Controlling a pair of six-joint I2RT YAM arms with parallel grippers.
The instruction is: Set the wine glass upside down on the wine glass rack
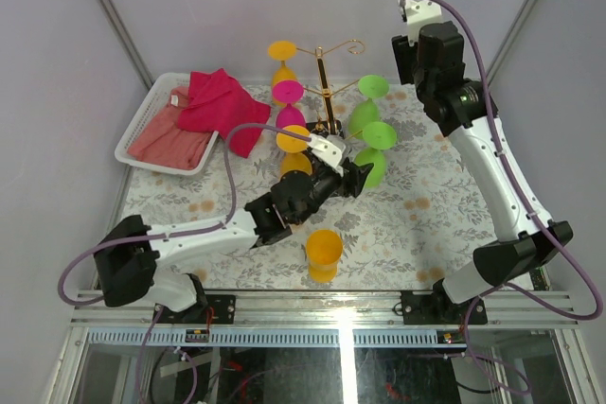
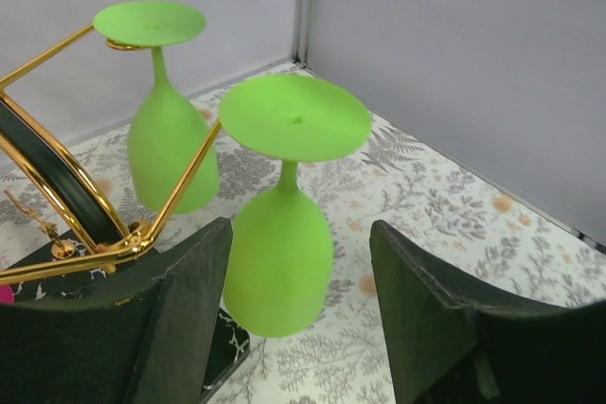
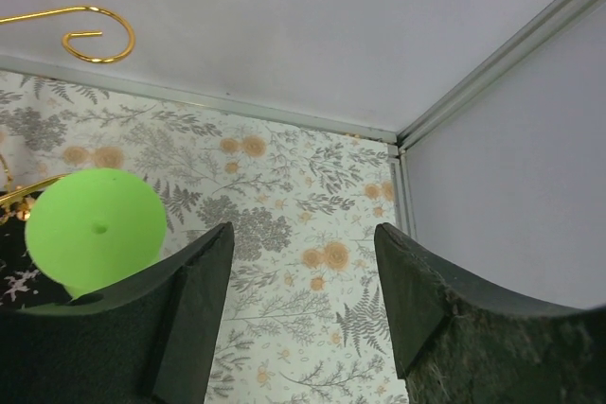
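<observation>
While the wine glass (image 2: 279, 267) hangs upside down on the wine glass rack (image 2: 180, 182), beyond the fingertips of the open, empty left pincer (image 2: 301, 234), a straight, untouching withdrawal is advised; the right pincer (image 3: 303, 238) is held open, empty.

White-shelled arms (image 1: 494, 172) with black joints (image 1: 440, 49), purple cables (image 1: 227, 167), black end effector fingers (image 2: 123, 328).

The right tool (image 3: 303, 234) gapes above floral cloth (image 3: 284, 172); green wine glass (image 3: 95, 229) at left, rack curl (image 3: 99, 40) above it.
</observation>
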